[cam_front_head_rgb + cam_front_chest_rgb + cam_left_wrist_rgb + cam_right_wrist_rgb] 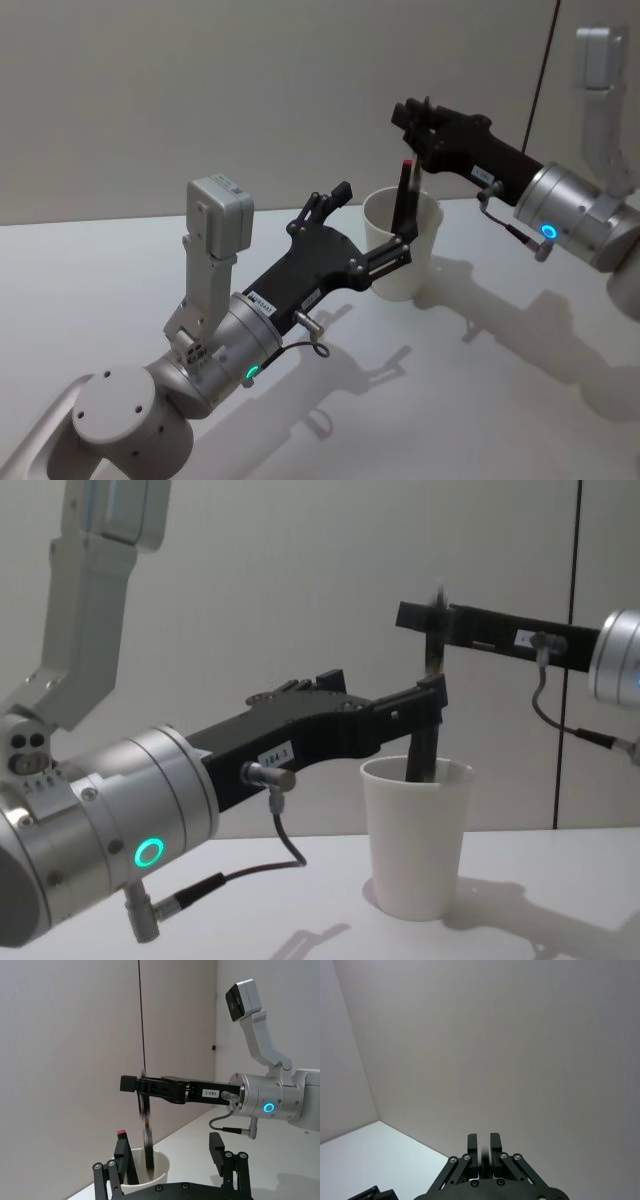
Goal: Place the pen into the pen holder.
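Pen (403, 200): it is standing close to upright, its long axis running 12 to 6 o'clock in the head view, with the lower end already reaching inside the rim of the pen holder.

Pen holder (415, 850): the white cup is standing upright and mouth-up on the table (120, 270), a little right of centre in the head view.

Right gripper (484, 1141): it is reaching in level from about 2 o'clock of the cup and hanging straight above the cup mouth. Its jaws are standing nearly together with a dark shape pinched between them, which I judge to be the top of the pen.

Left gripper (374, 217): it is coming in from about 8 o'clock of the cup with its jaws spread wide and gripping nothing. One finger is sitting close against the near side of the cup by the pen, and the other is standing apart from it.

Governing relation: the cup opening is lying at 6 o'clock from the right gripper, in line with the pen's long axis. The right arm is the one carrying the pen.

Judgement: the insertion is looking nearly complete, and what is remaining is a release so that the pen drops along its own axis.

Risk: the left finger near the rim is leaving little room, and a tilted drop could catch it or nudge the cup.
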